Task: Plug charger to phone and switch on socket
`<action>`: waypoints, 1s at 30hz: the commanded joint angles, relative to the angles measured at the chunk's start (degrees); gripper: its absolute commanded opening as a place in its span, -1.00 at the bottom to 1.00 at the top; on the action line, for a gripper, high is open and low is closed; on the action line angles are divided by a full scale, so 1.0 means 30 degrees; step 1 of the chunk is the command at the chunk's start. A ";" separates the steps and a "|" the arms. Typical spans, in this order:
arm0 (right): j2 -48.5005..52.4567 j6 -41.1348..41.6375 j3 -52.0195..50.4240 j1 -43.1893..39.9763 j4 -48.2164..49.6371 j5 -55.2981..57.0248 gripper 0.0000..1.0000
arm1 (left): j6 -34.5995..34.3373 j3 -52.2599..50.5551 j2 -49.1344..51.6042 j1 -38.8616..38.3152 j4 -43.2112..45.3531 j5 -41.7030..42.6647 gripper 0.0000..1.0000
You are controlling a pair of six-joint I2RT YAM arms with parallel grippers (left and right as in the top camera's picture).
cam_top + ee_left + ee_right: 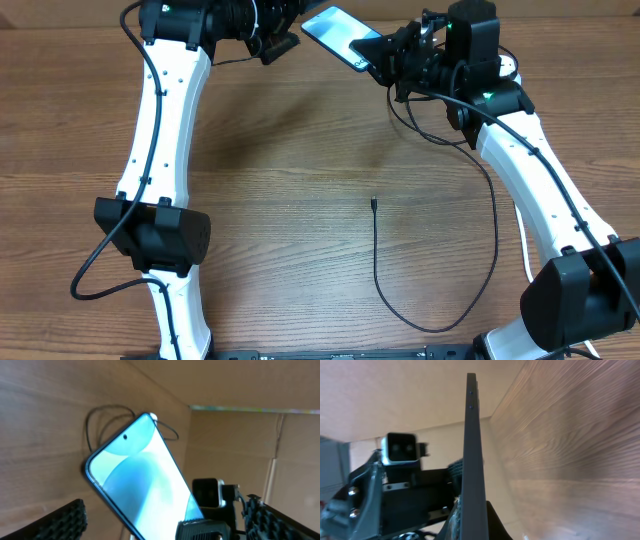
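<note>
2 tools at 12 o'clock: right tool (375, 55) clenched on the phone (333, 27), apparently holding it out above the desk (300, 200) for the left tool to take; left tool (283, 46) released.

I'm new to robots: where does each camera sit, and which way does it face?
Overhead: above the table, facing down; both arms, loose cable, phone.
Left wrist: on left arm, facing the phone's screen; own open fingers.
Right wrist: on right arm, along the phone's edge; own fingers grip it.
Shared: all three show the phone.
</note>
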 commanded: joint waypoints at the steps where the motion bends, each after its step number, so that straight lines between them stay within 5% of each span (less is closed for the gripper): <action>1: -0.0903 0.1588 0.0291 0.0291 0.0867 -0.1166 -0.93 | -0.2397 0.0066 -0.0044 -0.0029 -0.0007 0.1530 0.81; 20: -0.0903 0.3002 0.0291 0.1013 0.1625 -0.0984 -0.93 | -0.4575 0.0066 -0.0044 -0.0029 0.0087 0.1399 0.01; 30: -0.0903 0.5202 0.0291 0.1785 0.1858 -0.1056 -0.90 | -0.4998 0.0066 -0.0044 -0.0029 0.0095 0.0423 -0.01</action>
